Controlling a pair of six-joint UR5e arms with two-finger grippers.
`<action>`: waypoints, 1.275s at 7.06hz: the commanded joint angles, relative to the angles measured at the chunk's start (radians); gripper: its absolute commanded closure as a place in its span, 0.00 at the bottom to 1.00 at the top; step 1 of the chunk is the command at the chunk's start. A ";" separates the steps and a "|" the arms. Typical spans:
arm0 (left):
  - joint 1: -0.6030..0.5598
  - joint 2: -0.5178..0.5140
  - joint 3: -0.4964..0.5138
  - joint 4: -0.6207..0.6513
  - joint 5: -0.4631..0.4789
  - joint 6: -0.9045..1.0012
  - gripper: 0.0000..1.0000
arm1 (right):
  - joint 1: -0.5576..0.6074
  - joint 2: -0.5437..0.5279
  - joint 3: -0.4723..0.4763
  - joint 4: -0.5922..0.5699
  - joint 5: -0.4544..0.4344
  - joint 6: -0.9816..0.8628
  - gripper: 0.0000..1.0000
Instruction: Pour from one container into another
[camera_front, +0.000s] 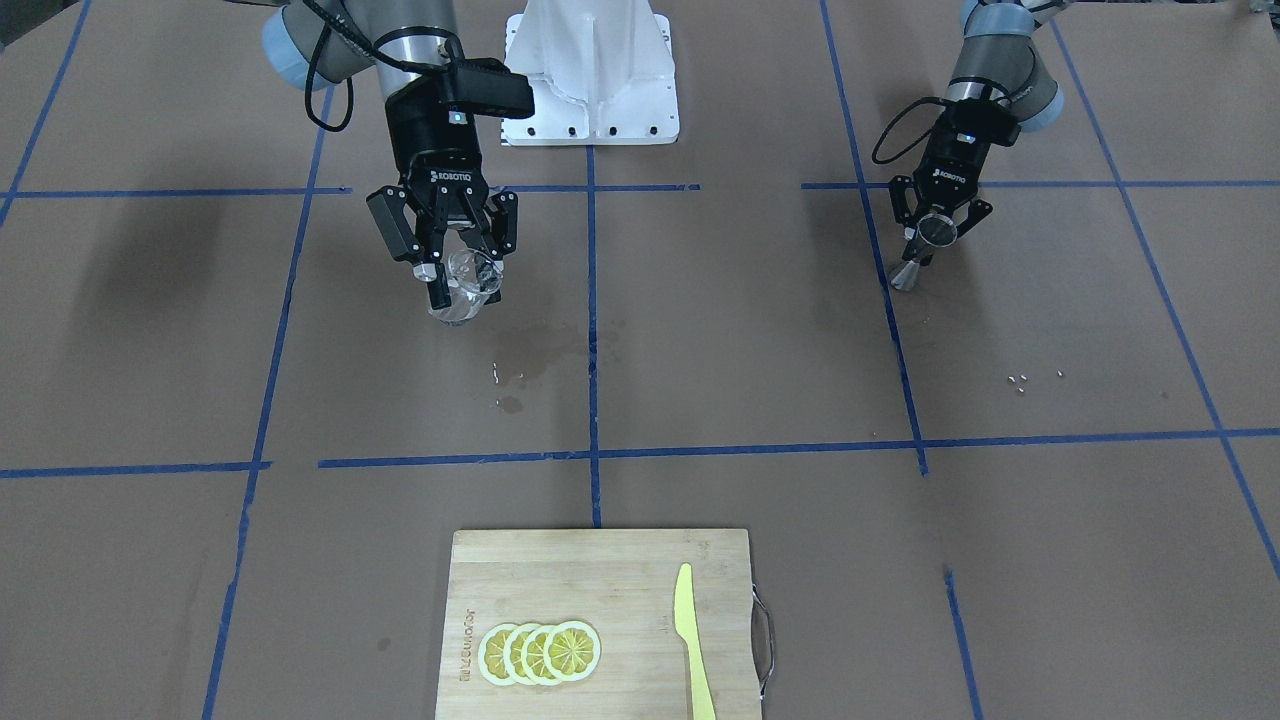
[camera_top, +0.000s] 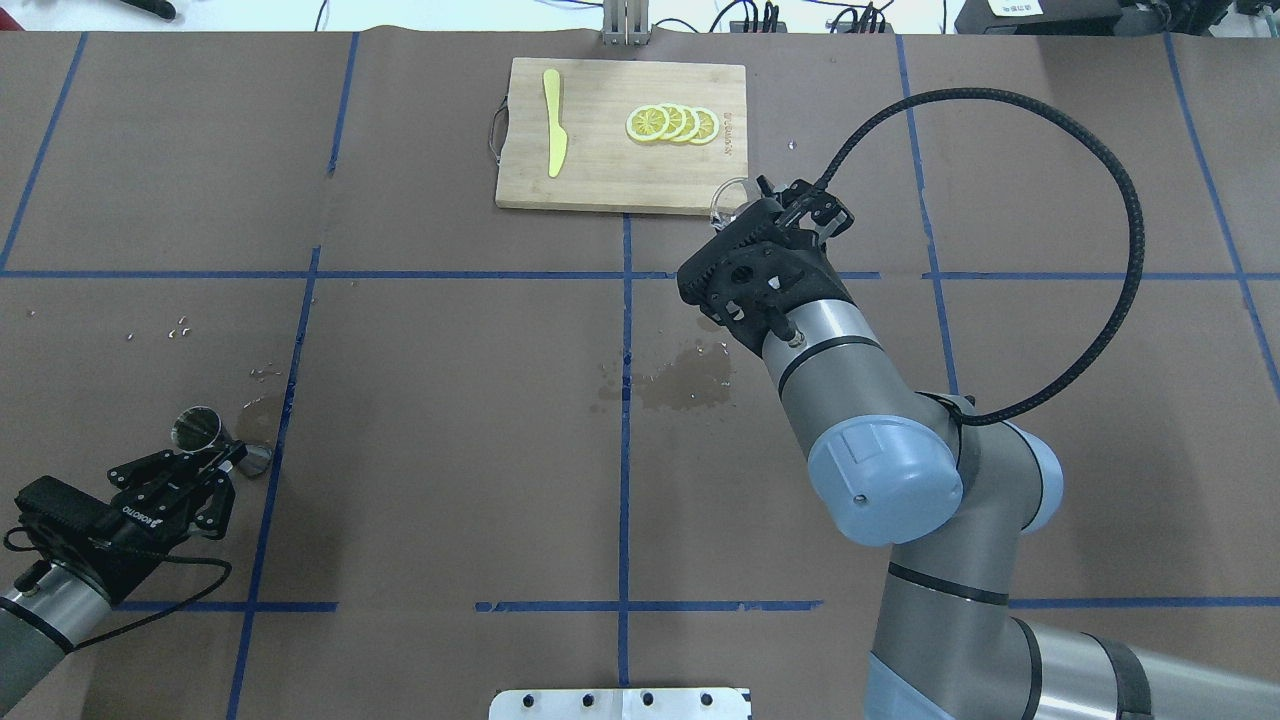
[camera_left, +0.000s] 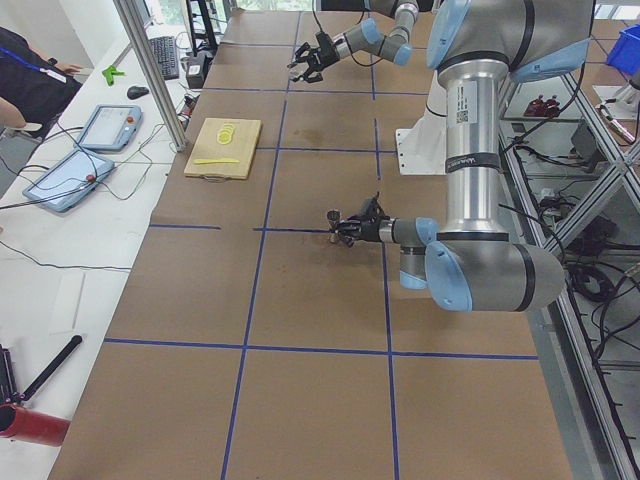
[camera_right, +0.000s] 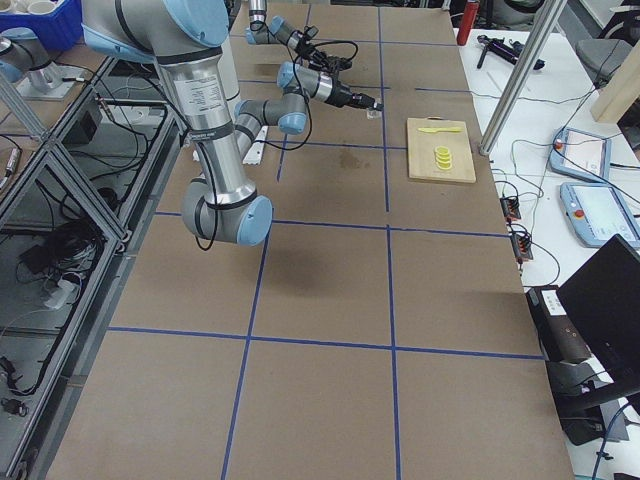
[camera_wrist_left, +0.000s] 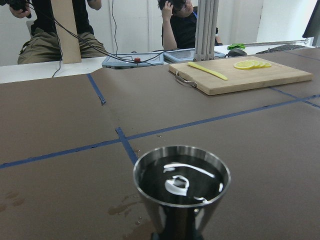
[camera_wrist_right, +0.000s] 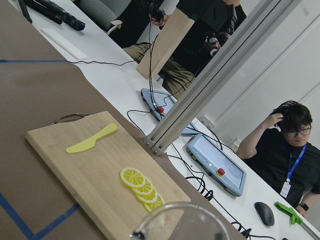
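- "ROBOTIQ", white capitals on black body of right end effector (camera_front: 465, 280); clear in front-facing view.
- "ROBOTIQ" also on left end effector (camera_top: 228, 462); legible in overhead view, much smaller in front-facing view.
- Cutting board (camera_front: 600, 580): brand mark burnt in along one short edge, letters turned sideways, too small to read.
- Left arm (camera_left: 465, 110): vertical printed label on grey tube, illegible in side view.
- Tabletop: blue tape lines only, unlettered.
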 joint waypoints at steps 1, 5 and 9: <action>0.003 -0.002 0.001 -0.001 0.000 0.000 1.00 | 0.000 0.000 0.000 0.000 0.000 0.000 1.00; 0.003 -0.009 0.001 -0.001 0.000 0.000 1.00 | 0.000 0.000 0.000 0.000 0.000 0.000 1.00; 0.003 -0.008 0.004 -0.001 0.002 0.005 0.96 | 0.000 0.000 0.000 0.000 0.000 0.000 1.00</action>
